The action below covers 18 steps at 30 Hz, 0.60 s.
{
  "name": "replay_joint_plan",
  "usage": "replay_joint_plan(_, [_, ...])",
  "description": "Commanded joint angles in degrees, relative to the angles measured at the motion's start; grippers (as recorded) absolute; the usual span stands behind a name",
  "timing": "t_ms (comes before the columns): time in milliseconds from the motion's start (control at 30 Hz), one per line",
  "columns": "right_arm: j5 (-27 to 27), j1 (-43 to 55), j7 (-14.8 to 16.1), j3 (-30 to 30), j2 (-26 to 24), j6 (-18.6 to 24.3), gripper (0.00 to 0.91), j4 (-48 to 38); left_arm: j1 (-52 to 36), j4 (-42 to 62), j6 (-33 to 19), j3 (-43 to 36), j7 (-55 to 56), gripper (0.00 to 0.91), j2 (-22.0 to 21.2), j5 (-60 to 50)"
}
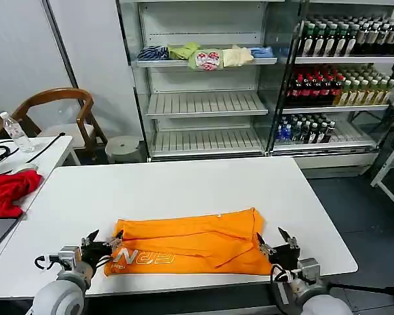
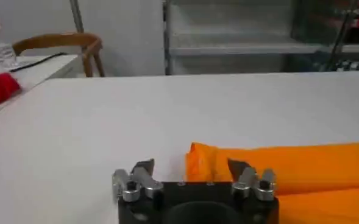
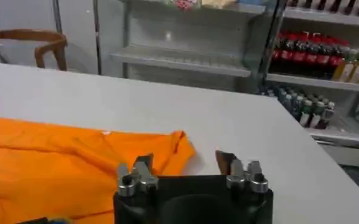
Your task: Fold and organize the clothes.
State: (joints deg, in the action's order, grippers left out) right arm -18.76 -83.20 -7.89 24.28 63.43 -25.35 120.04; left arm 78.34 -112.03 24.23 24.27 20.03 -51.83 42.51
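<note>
the orange t-shirt (image 1: 196,241) lies folded into a long band on the white table (image 1: 184,184), near the table's front edge, with its pale lettering (image 1: 144,257) along the front strip towards the robot's left. the fabric is rumpled, with a few creases running across it (a fold line shows lengthwise in the middle).

the left gripper (image 1: 104,239) sits at the shirt's left end, low over the table, its jaws spread apart and holding nothing; in the left wrist view the gripper (image 2: 191,170) frames the shirt's folded corner (image 2: 197,161), which lies just ahead of it between the two fingers' line. the right gripper (image 1: 273,239) is at the shirt's right end, likewise released and empty; in the right wrist view this gripper (image 3: 184,163) has the shirt's right corner (image 3: 176,149) just beside its left finger and bare tabletop ahead of the other.

farther off to the left gripper's side, a red cloth (image 1: 6,191) lies on a side table (image 1: 49,157) with a water bottle (image 1: 14,131). well beyond both grippers stand shelves (image 1: 203,105) with small folded garments (image 1: 207,56) and a drinks rack (image 1: 341,85).
</note>
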Motion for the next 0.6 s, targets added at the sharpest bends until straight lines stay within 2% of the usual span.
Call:
replay_joint_plan(33, [1.9, -1.5, 0.2, 0.6, 0.9, 0.2, 0.907, -1.4, -2.5, 2.1, 0.2, -4.5, 6.1, 0.474, -1.6, 0.8])
replay_joint_plan(67, [2.0, -1.5, 0.2, 0.6, 1.0, 0.2, 0.907, -1.5, -2.7, 2.2, 0.1, -4.6, 5.9, 0.01, -1.7, 0.7])
replay_joint_plan(600, [2.4, -1.1, 0.0, -0.1, 1.6, 0.4, 0.907, -2.8, -1.2, 2.2, -0.9, -9.4, 5.7, 0.01, -2.0, -0.6])
